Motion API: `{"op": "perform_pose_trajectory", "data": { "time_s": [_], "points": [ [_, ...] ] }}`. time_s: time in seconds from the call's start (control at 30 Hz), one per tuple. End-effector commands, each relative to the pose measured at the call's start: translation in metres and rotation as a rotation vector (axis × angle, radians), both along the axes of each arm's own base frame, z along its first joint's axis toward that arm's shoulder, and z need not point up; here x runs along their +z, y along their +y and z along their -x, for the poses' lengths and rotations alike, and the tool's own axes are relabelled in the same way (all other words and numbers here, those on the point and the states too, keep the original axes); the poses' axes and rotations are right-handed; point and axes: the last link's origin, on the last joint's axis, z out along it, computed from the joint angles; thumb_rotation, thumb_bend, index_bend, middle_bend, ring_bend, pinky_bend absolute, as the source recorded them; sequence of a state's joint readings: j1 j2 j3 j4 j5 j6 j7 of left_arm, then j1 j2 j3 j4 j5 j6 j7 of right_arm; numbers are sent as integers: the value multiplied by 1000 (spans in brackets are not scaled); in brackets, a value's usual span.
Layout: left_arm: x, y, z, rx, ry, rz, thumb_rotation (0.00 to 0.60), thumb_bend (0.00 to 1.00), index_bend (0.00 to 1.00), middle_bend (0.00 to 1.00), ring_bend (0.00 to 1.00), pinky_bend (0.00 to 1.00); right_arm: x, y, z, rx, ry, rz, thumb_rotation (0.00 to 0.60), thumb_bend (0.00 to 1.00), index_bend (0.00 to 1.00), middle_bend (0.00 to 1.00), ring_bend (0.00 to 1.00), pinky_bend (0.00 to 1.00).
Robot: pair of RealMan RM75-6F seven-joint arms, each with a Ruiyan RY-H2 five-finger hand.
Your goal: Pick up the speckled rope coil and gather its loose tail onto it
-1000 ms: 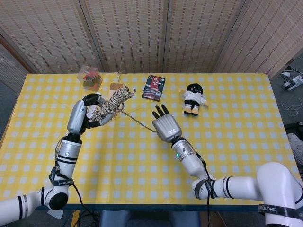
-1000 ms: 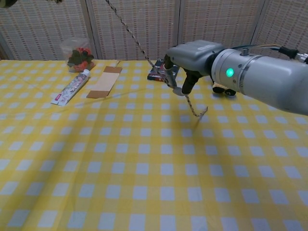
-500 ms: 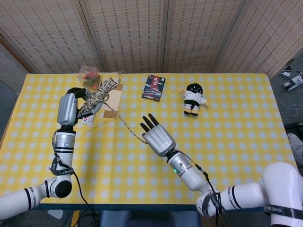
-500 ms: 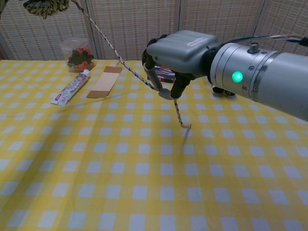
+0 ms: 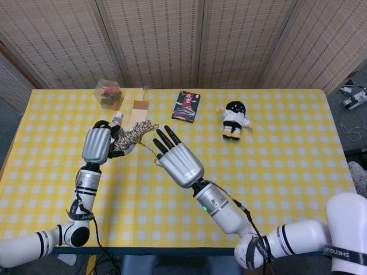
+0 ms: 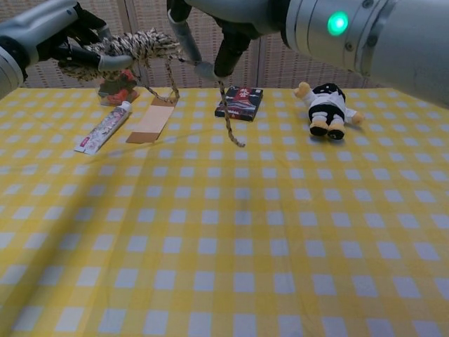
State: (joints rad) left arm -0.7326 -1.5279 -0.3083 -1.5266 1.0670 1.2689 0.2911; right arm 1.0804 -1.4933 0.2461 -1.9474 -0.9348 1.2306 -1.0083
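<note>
Table (image 5: 298, 166) spans frame, clutter along far edge. Right hand (image 5: 179, 160) centre frame, pinching tail (image 6: 228, 116). Left hand (image 5: 98, 144) centre left, gripping rope coil (image 5: 133, 135) aloft. Step: gathering tail. Next, judged: lay tail onto coil without slack slipping.

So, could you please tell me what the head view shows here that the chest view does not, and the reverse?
Only the head view shows both arms whole and the back of the right hand, fingers spread. Only the chest view shows the rope's loose tail dangling free above the table, held between the right hand's fingers. Both show the left hand gripping the speckled rope coil, plus the doll, the dark packet and the tube.
</note>
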Motion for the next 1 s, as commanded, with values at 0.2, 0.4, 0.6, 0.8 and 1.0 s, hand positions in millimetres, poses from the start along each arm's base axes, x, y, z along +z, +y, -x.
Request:
{"op": "perform_pose_trajectory", "data": {
  "time_s": [0.2, 0.4, 0.6, 0.8, 1.0],
  "points": [
    [-20, -17, -11, -58, -6, 91, 407, 227, 706, 694, 513, 231, 10, -3, -31, 2, -123, -53, 600, 355, 642, 188, 0, 10],
    [-24, -34, -22, -134, -52, 158, 420, 227, 705, 694, 512, 227, 11, -17, -39, -40, -156, -50, 600, 355, 643, 188, 0, 10],
    [-25, -52, -30, -223, -122, 246, 495, 227, 706, 694, 511, 221, 15, -37, -34, -101, -177, -29, 600, 355, 643, 188, 0, 10],
    [-23, -68, -43, -299, -221, 342, 492, 227, 706, 694, 510, 220, 10, -48, -25, -141, -186, -39, 600, 355, 643, 188, 0, 10],
    [-15, -76, -53, -349, -326, 389, 489, 227, 706, 694, 510, 220, 7, -55, -14, -172, -197, -54, 600, 355, 643, 188, 0, 10]
  ]
}}
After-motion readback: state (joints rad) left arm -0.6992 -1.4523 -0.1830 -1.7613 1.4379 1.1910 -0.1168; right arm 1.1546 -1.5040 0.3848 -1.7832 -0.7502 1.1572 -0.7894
